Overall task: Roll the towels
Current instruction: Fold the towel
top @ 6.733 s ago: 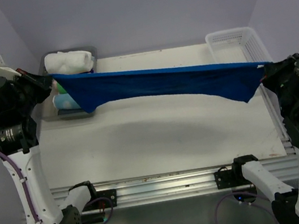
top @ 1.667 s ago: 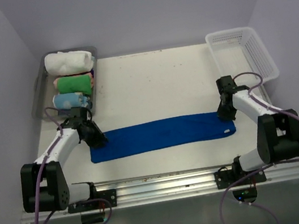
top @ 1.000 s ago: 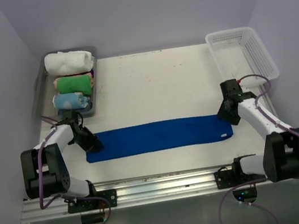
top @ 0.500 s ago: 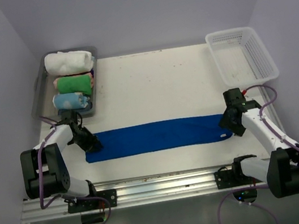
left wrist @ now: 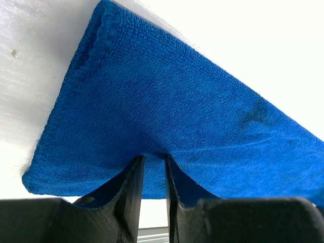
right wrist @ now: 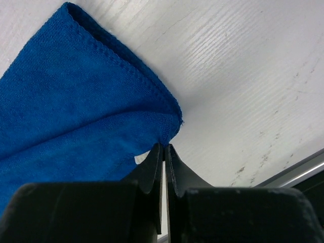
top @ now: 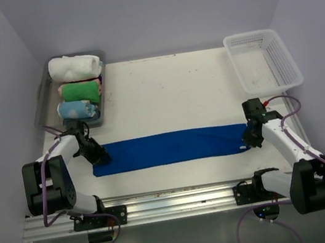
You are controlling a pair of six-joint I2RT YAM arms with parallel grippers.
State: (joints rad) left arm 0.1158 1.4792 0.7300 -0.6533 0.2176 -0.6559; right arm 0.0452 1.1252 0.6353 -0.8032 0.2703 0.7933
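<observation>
Flat blue towel spans from left claw to right claw.

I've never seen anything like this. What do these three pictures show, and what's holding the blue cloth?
Two small robot arms are bolted to the near edge of a table. The wide picture looks down from above; the two close-ups come from cameras on the wrists. A blue towel, folded into a long strip, lies flat. The left gripper pinches its left end; the right gripper seems to pinch its right corner. A tray holds three rolled towels; a white basket stands far right.
</observation>
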